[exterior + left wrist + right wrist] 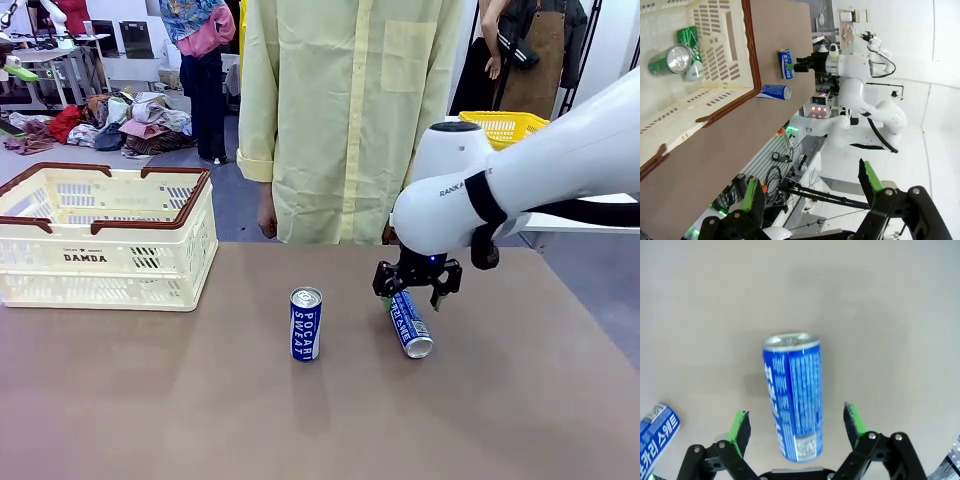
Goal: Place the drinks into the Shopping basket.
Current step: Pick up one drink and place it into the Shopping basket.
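Shopping basket [100,235] sits at the left end of the table [150,400]. The left wrist view shows at least one green can [665,61] lying on its floor. Left gripper [809,172] hangs above and off the table edge, jaws spread wide, holding nothing. Near mid-table a blue can [305,323] stands upright, silver top up, well apart from the basket. Just right of it the second blue can [411,324] lies on its side under the right gripper [412,293], whose jaws are spread to either side of the can, pads clear of it, nothing grasped. Risks, as judged: the pads flank the base end rather than the middle, so a lift may let the heavy top sag or pivot. If one pad touches first, the round body may roll away. The carry leftward to the basket passes the standing can and could topple it. Lying can's long axis runs far-left to near-right, base toward the robot's side, square to the closing line.
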### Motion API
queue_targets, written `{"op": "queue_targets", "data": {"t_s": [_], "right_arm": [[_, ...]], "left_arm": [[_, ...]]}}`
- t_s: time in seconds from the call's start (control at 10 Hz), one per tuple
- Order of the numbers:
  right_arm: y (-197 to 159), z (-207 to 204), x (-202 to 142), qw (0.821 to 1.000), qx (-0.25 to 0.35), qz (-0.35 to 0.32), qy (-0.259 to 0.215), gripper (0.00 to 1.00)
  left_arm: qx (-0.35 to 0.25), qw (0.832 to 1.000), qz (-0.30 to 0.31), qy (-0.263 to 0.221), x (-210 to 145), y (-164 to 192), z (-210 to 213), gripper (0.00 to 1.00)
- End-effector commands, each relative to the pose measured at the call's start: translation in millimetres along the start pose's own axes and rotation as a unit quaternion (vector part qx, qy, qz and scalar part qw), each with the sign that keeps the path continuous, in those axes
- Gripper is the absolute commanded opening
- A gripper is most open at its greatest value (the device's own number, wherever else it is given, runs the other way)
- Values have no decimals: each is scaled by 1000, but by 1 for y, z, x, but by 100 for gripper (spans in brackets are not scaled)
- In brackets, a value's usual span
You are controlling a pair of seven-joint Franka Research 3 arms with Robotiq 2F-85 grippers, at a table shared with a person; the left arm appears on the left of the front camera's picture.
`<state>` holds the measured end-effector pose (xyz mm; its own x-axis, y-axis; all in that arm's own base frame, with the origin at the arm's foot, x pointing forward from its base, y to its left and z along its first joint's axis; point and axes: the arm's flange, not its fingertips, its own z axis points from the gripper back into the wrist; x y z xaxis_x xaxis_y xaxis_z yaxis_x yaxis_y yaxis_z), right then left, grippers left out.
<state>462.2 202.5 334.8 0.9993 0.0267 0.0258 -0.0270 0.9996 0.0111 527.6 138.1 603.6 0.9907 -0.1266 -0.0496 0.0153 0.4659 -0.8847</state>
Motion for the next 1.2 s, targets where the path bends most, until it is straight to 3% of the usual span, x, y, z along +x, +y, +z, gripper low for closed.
{"op": "queue_targets", "data": {"t_s": [0.0, 0.4, 0.5, 0.6, 0.7, 1.1], "right_arm": [[13, -10, 13, 1000, -15, -16, 11, 100], [14, -27, 13, 999, -26, -23, 29, 100], [14, -28, 13, 998, -37, -32, 28, 75], [17, -30, 13, 998, -47, -31, 29, 18], [18, -31, 13, 998, -50, -31, 29, 0], [17, -31, 13, 998, -55, -33, 25, 0]], "left_arm": [[-7, 1000, 1, 0, -2, -4, 1, 100], [-7, 1000, 1, 0, -2, -4, 1, 100], [-7, 1000, 1, 0, -2, -4, 1, 100], [-7, 1000, 1, 0, -2, -4, 1, 100], [-7, 1000, 1, 0, -2, -4, 1, 100], [-7, 1000, 1, 0, -2, -4, 1, 100]]}}
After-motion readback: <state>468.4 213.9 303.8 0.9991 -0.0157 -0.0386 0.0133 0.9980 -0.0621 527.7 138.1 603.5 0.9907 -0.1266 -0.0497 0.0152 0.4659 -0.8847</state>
